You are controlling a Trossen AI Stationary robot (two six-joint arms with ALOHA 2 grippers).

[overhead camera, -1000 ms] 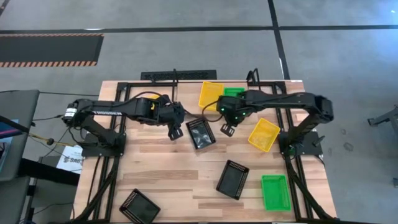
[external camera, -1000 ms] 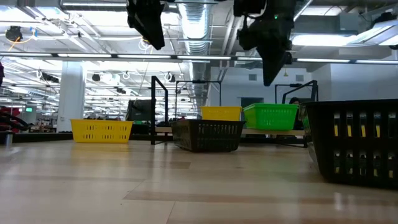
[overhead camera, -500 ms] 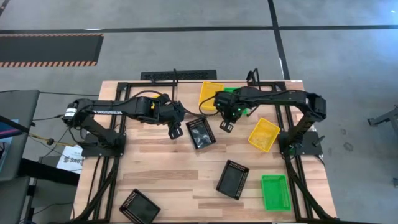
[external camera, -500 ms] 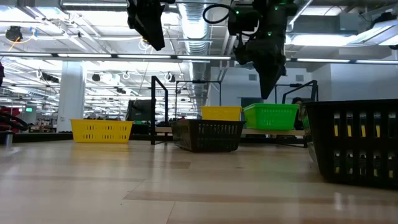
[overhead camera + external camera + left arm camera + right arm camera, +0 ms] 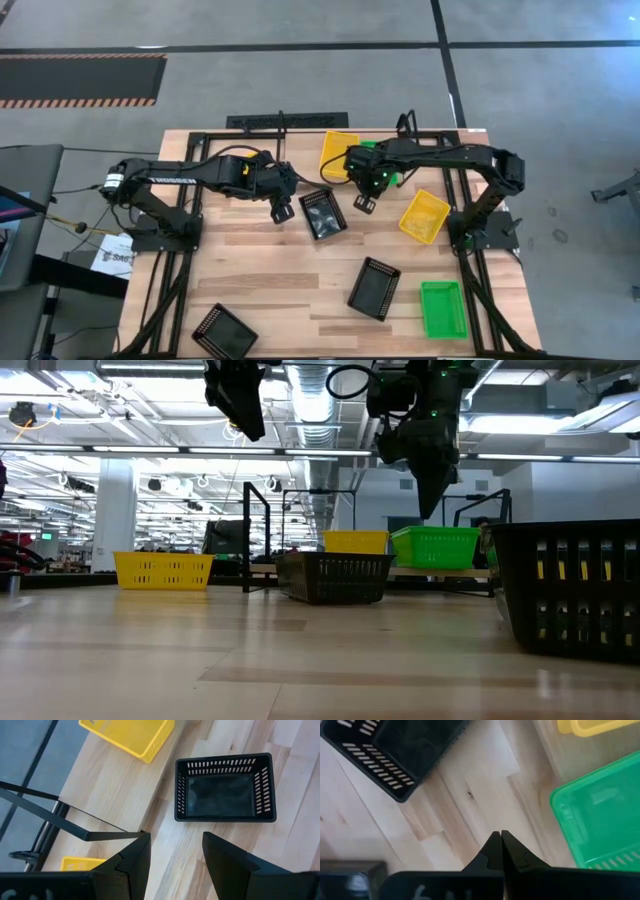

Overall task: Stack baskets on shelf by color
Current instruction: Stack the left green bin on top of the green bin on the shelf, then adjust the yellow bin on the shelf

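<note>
My left gripper [image 5: 283, 210] [image 5: 175, 865] hangs open above the table, just left of a black basket [image 5: 322, 213] [image 5: 224, 787] that rests flat on the tabletop. My right gripper [image 5: 365, 203] [image 5: 500, 845] is shut and empty, high above bare wood between that black basket [image 5: 390, 750] and the shelf [image 5: 110, 785]. On the shelf sit a yellow basket [image 5: 338, 152] [image 5: 355, 542] and a green basket [image 5: 376, 148] [image 5: 600, 820], the green one partly under my right arm. Another yellow basket [image 5: 82, 863] lies mostly hidden below my left arm.
Loose on the table: a yellow basket [image 5: 424, 215] at the right, a black basket [image 5: 373, 288] and a green basket [image 5: 442, 308] toward the near right, a black basket [image 5: 224, 331] at the near left. Black frame rails run along both table sides.
My right arm has drawn a little toward the table's left and far edge, its gripper shifting slightly toward the shelf while staying shut. No basket has moved.
</note>
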